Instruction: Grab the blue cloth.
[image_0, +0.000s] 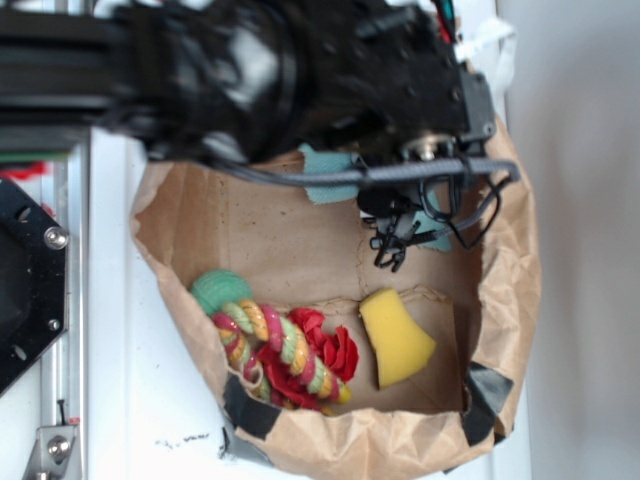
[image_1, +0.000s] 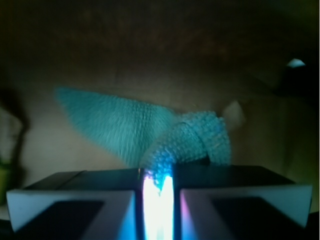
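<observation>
Pinched together, the robot's black gripper has a bunched fold of the small pale teal-blue terry cloth caught between its two fingers; in the wrist view the fuzzy fabric rises out of the narrow slit between them, so the hold looks real rather than a near miss. Beyond that fold, the cloth spreads away to the left as a flat, loose tongue, and a thicker rolled part lies to the right, all on the brown paper floor of the crumpled paper-bag tray.

From the exterior view the dark arm hides most of the cloth; only teal corners show at the far side of the tray, beneath the gripper's wrist and its black cables.

Judging by its look, the cloth is light, limp and grippy, not fragile. It will drape and trail when raised, and a thin pinch of pile could slip free, so a hold on the bunched, thicker fold is the safer one.

Toward the tray's other end, well apart from the cloth, lie the yellow wedge-shaped foam sponge and the multicoloured knotted rope toy with its green ball end.
</observation>
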